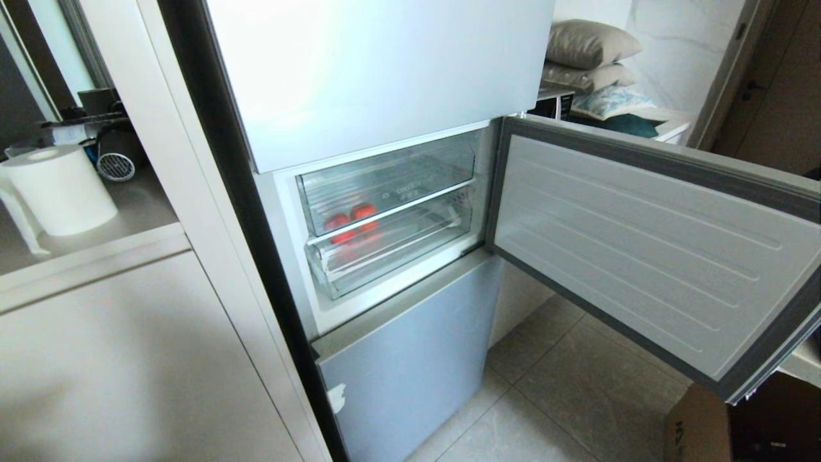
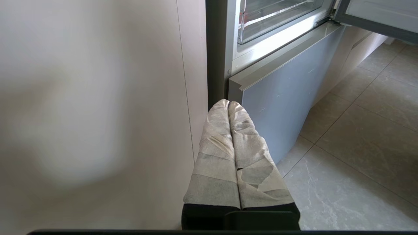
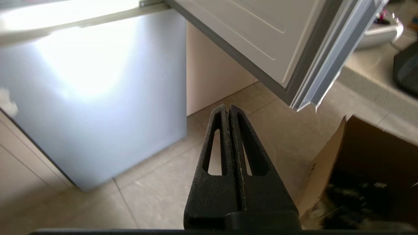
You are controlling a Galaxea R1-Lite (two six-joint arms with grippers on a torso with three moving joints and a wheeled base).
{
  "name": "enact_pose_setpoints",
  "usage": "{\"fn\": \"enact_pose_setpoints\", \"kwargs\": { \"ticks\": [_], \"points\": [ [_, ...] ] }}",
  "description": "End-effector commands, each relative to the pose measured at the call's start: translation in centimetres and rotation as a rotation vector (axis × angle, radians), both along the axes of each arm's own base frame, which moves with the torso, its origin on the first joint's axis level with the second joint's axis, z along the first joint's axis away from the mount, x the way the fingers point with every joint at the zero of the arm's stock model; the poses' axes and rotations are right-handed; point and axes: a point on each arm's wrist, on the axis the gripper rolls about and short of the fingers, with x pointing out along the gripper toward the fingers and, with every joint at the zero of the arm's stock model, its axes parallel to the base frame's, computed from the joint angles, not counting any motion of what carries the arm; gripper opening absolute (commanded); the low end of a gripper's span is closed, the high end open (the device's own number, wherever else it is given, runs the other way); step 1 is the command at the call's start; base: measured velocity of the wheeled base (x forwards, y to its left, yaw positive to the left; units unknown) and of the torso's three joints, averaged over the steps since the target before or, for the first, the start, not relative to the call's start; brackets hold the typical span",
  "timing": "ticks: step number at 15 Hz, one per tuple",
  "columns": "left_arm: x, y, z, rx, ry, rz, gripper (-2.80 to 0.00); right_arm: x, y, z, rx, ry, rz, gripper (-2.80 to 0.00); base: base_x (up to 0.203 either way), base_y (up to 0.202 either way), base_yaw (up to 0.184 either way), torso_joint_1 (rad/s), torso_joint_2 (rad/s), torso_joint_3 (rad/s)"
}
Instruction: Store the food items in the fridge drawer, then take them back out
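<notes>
Two small rounded glossy food items, one red (image 1: pixel 337 221) and one more orange (image 1: pixel 363 212), lie behind clear plastic in the open fridge compartment. They sit where the upper clear bin (image 1: pixel 385 173) meets the fridge drawer (image 1: pixel 391 250), which is pushed in; I cannot tell which of the two holds them. Neither gripper shows in the head view. My left gripper (image 2: pixel 228 102), fingers wrapped in pale tape, is shut and empty, low beside the fridge's left edge. My right gripper (image 3: pixel 228 106), black, is shut and empty above the floor tiles, below the open door.
The compartment's door (image 1: pixel 641 244) stands swung wide to the right. Below it is a cardboard box (image 1: pixel 699 427) on the floor. The pale blue lower fridge door (image 1: pixel 410 359) is closed. A cabinet (image 1: pixel 128 359) with a paper roll (image 1: pixel 61 189) flanks the fridge on the left.
</notes>
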Motion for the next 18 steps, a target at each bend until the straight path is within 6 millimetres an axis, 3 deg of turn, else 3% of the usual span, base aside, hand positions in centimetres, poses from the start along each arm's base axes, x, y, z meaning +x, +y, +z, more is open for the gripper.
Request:
{"fn": "enact_pose_setpoints", "kwargs": {
  "ticks": [1, 10, 18],
  "points": [
    [0.00, 0.00, 0.00, 0.000, 0.000, 0.001, -2.80, -0.05, -0.01, -0.02, 0.019, -0.002, -0.006, -2.80, 0.000, 0.000, 0.000, 0.000, 0.00, 0.000],
    [0.00, 0.00, 0.00, 0.000, 0.000, 0.001, -2.80, -0.05, -0.01, -0.02, 0.022, -0.002, -0.006, -2.80, 0.000, -0.001, 0.009, -0.001, 0.00, 0.000],
    [0.00, 0.00, 0.00, 0.000, 0.000, 0.001, -2.80, -0.05, -0.01, -0.02, 0.022, -0.002, -0.006, -2.80, 0.000, -0.010, 0.174, 0.002, 0.00, 0.003]
  ]
}}
